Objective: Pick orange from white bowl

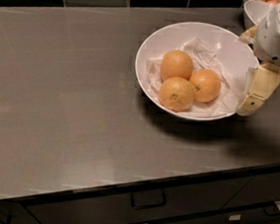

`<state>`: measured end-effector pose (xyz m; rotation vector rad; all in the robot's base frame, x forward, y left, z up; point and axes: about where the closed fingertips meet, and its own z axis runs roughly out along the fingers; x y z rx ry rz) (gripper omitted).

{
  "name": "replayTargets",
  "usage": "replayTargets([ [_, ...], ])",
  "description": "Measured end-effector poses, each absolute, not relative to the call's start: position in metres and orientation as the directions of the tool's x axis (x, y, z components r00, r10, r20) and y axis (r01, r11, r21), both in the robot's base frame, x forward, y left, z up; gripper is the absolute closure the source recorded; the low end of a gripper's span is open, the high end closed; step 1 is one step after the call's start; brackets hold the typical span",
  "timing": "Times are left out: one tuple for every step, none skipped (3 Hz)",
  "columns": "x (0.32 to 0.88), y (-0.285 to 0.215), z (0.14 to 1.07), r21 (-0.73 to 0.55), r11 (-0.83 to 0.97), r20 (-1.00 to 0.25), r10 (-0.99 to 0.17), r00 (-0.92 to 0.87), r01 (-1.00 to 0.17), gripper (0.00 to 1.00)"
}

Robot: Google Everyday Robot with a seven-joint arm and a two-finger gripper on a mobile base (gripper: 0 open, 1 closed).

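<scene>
The white bowl (156, 41) stands on the grey counter, lined with crumpled white paper. Three oranges lie in it. The orange (205, 85) of the deepest colour is on the right; two paler ones sit at the back (176, 65) and front (176, 93). My gripper (251, 65) hangs at the bowl's right rim, just right of the orange and above it. It is open and empty. One cream finger (257, 90) points down outside the rim. The other (247, 34) shows at the rim's far right.
A smaller white bowl (255, 11) with red fruit stands at the back right, behind my arm. The counter (62, 91) stretches to the left. Its front edge runs above dark drawers with handles (147, 200). A dark tiled wall is behind.
</scene>
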<state>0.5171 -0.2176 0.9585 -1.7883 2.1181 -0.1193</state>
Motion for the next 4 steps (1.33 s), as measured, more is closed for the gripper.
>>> replayTargets([
  [0.533, -0.217, 0.951, -0.275, 0.160, -0.214, -0.971, -0.102, -0.948, 0.00],
  [0.550, -0.213, 0.941, -0.253, 0.127, -0.218, -0.973, -0.072, -0.959, 0.00],
  [0.563, -0.207, 0.929, -0.231, 0.101, -0.225, -0.973, -0.048, -0.968, 0.00],
  [0.572, -0.199, 0.921, -0.221, 0.087, -0.234, -0.972, -0.034, -0.971, 0.15],
])
